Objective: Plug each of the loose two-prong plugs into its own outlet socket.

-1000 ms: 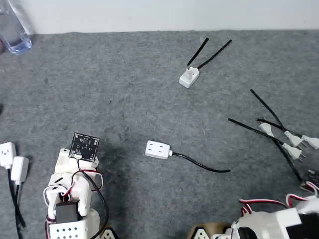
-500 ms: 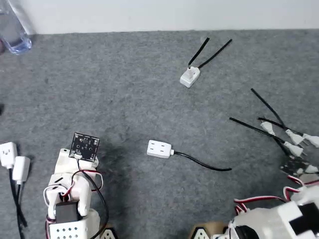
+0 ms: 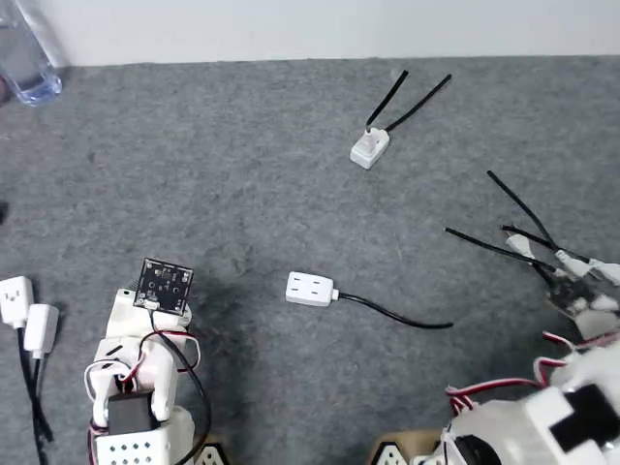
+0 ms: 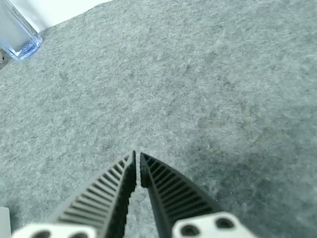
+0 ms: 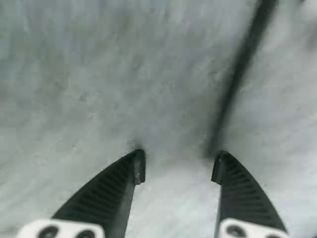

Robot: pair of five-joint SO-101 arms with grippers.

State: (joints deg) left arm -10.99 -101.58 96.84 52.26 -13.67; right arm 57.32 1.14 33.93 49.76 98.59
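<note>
Right wrist view: the right gripper (image 5: 179, 167) is held low over the grey mat (image 5: 99, 74) with its jaws spread and nothing between them; a black cord (image 5: 240, 69) is seen running up to one fingertip. The left gripper (image 4: 137, 157) is pressed closed on nothing (a sliver of gap is left at the tips) above bare mat, with a clear vessel (image 4: 17, 37) at the far edge. In the high view, the loose plugs (image 3: 568, 260) are found clustered at the mat's right side, just beyond the right arm (image 3: 542, 417). One outlet socket (image 3: 310, 290) is laid mid-mat, well apart from them, a second socket (image 3: 368, 148) farther back, and two white blocks (image 3: 15, 298) at the left edge.
</note>
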